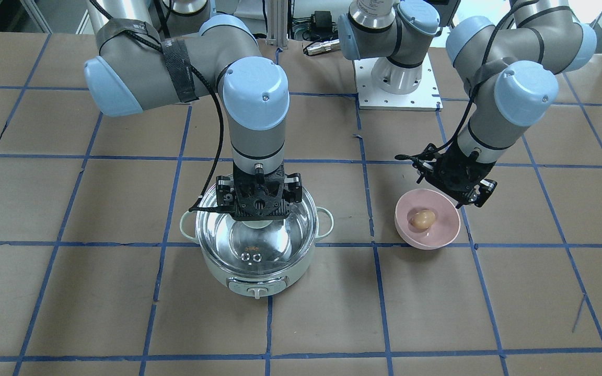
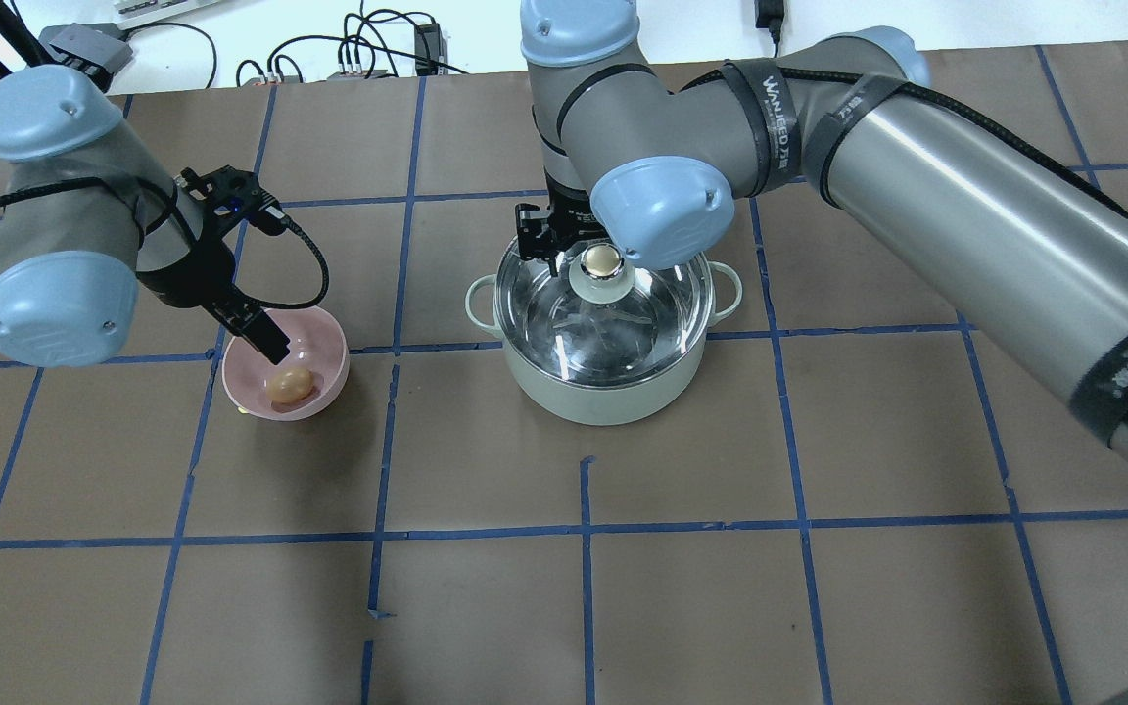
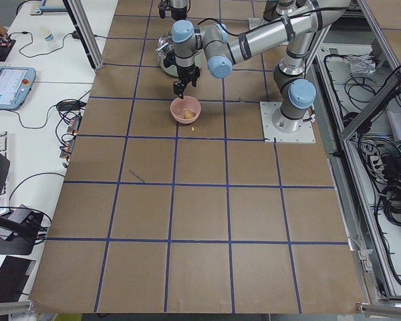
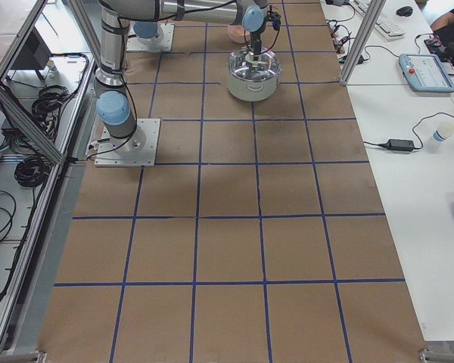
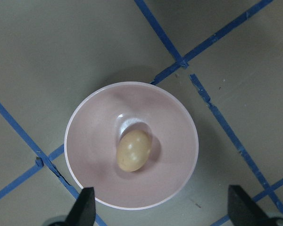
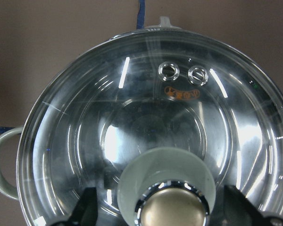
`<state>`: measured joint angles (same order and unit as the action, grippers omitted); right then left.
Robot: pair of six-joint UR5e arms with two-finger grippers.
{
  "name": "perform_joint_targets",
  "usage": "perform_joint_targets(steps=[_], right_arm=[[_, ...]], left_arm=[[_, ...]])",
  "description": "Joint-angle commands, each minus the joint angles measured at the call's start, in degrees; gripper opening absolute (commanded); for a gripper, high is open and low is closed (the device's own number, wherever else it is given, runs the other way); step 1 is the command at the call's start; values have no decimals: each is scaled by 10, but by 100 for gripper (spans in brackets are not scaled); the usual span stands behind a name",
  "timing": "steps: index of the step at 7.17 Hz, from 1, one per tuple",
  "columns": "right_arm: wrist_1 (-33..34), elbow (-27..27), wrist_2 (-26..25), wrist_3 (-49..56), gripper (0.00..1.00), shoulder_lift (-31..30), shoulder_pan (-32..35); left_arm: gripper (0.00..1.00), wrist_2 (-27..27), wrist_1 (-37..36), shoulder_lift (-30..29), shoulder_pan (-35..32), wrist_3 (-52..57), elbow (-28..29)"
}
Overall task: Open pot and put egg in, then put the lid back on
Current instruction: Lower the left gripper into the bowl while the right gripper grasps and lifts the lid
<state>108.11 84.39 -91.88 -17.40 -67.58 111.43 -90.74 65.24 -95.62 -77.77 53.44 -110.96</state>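
The pale green pot stands mid-table with the clear glass lid on it. The lid's beige-gold knob sits between the fingers of my right gripper. The fingers are spread wide and stand apart from the knob, so the gripper is open. The light-brown egg lies in a pink bowl, also seen in the overhead view. My left gripper hovers open and empty just above the bowl's robot-side rim, with the egg below and ahead of it.
The table is brown paper with a blue tape grid. The bowl is about one grid square from the pot. The left arm's base plate is at the robot's side. A small yellow speck lies beside the bowl.
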Motion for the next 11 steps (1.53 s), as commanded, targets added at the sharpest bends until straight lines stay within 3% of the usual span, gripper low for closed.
perform_joint_targets(steps=[1, 3, 4, 7, 8, 9, 11], right_arm=[[2, 2, -1, 2, 77, 0, -1], [1, 2, -2, 4, 22, -1, -1], [0, 3, -3, 5, 11, -2, -1], [-4, -11, -2, 6, 8, -11, -10], [-28, -24, 2, 6, 8, -45, -20], [-111, -33, 8, 10, 8, -85, -50], [-207, -25, 8, 57, 4, -166, -130]], left_arm=[[100, 2, -106, -38, 11, 89, -30], [100, 1, -115, -48, 10, 125, -42], [100, 1, -115, -48, 10, 129, -49], [100, 1, -124, -50, 10, 133, -62], [100, 1, -124, -50, 10, 137, -62], [100, 1, -124, -50, 10, 142, -62], [100, 1, -123, -59, 10, 161, -70]])
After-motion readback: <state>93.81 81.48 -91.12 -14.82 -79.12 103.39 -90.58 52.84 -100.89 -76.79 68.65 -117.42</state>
